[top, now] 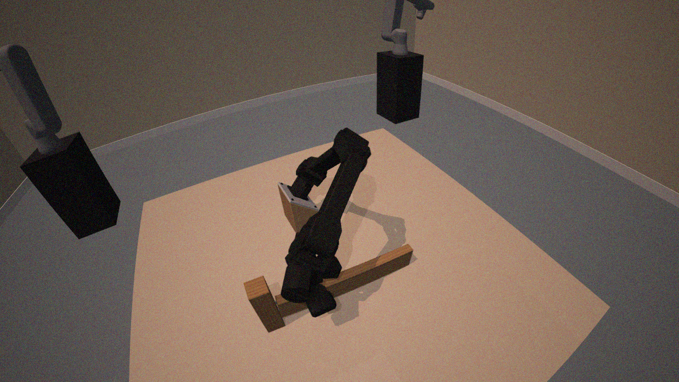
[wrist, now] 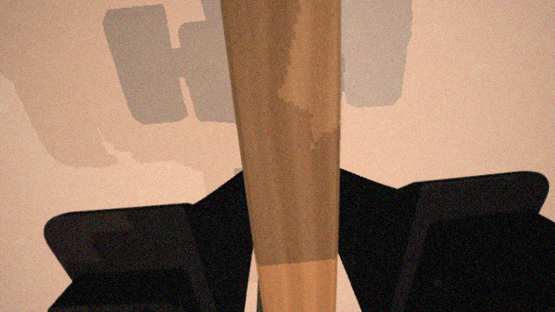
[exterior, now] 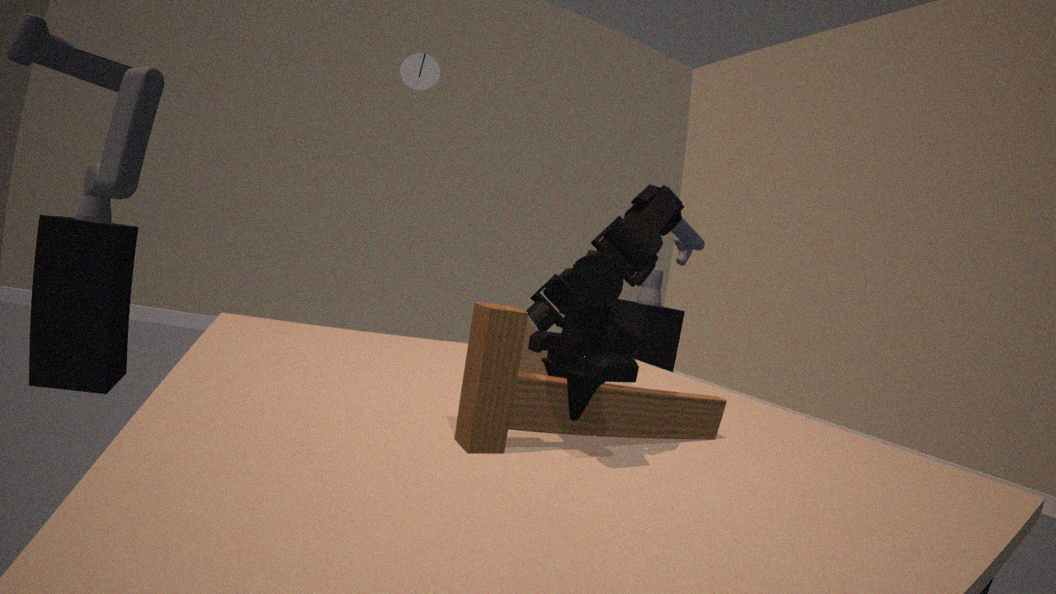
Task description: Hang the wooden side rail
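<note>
The wooden side rail [top: 375,268] [exterior: 634,413] [wrist: 286,130] slopes from the upright headboard post [top: 262,302] [exterior: 490,376] down to the table, where its far end rests. Its near end sits against the post. The hooks, pins and slot are hidden. My gripper [top: 315,296] [exterior: 577,403] [wrist: 284,170] is shut on the rail close to the post, one black finger on each side of it in the wrist view.
The arm's base stands on a wooden block [top: 298,213] behind the rail. Two black pedestals [top: 71,185] [top: 399,86] with grey arms stand off the table at the left and back. The tan table top [top: 427,309] ends at edges all round.
</note>
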